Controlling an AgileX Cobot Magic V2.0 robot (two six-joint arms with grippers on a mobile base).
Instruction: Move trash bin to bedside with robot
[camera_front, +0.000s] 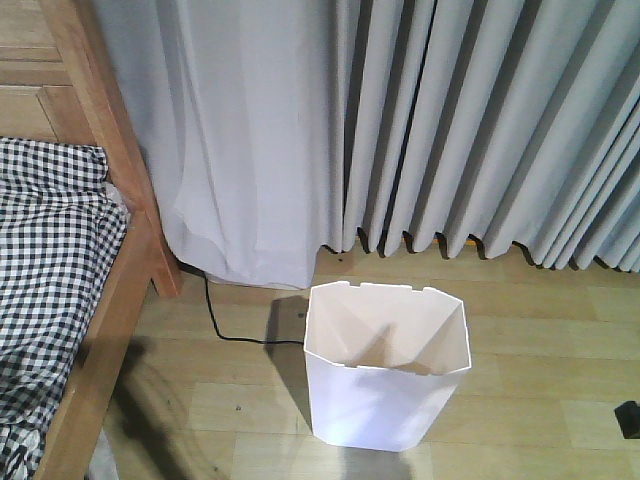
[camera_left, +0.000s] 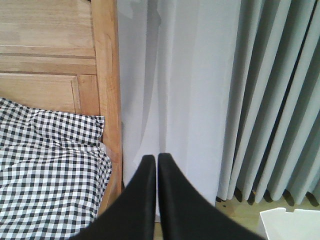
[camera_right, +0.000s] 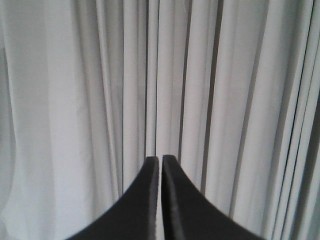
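Here, the white trash bin (camera_front: 385, 365) stands on the plank floor near the bed.

Thin and smooth-walled, it has an angular notched rim and tapers downward; it sits on pale wood flooring (camera_front: 540, 340), a little apart from the bed frame (camera_front: 115, 290) of light brown wood with checked black-and-white bedding (camera_front: 50, 260). Grey pleated curtains (camera_front: 450, 120) hang behind, and a black cable (camera_front: 225, 325) trails across the boards. The left gripper (camera_left: 156, 159) and right gripper (camera_right: 160, 160) both show black curved fingers pressed together, holding nothing.
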